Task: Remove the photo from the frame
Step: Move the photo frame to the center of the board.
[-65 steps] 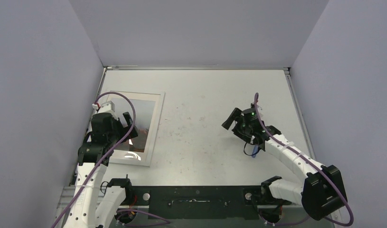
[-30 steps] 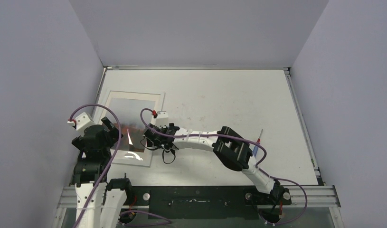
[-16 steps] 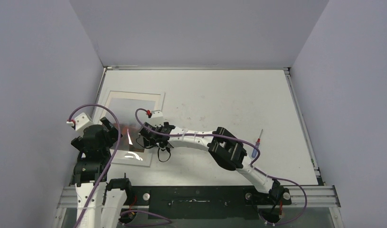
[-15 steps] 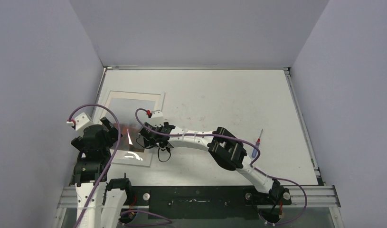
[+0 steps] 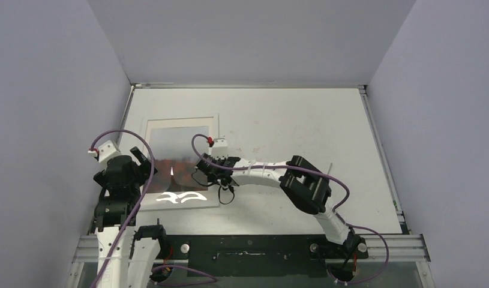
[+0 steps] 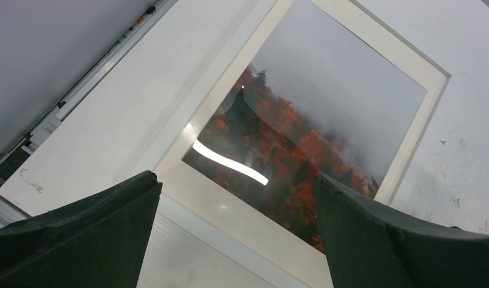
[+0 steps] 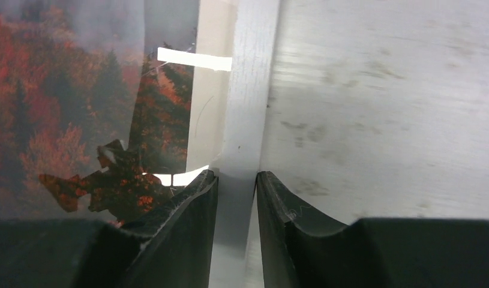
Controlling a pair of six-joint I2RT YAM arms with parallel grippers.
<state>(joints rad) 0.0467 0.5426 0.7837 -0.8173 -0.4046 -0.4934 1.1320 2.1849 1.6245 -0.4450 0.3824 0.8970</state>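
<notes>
Since half a second earlier, the frame (image 5: 182, 120) has slid rightward and turned on the table (image 5: 290, 114). Its sides now run nearly square to the table's near edge. The right gripper (image 7: 236, 177) has travelled right with it.

Nearest the bases, the left gripper (image 6: 233, 180) hangs above the near-left part of the frame. Its jaws are spread wide and nothing is between them.

The frame lies flat on the left part of the table with its glossy front up, and the glazing carries bright light reflections. The photo (image 5: 179, 141) sits inside the frame under the glazing. Its orange-red trees lie toward the near end and its grey sky toward the far end, with a pale margin all round.

The right arm reaches from its base across the table to the frame's right side. The right gripper's jaws are almost closed and clamp the white right-hand border strip, with one finger on the glazed side and the other on the table side.

The frame's far edge lies apart from the back wall.
</notes>
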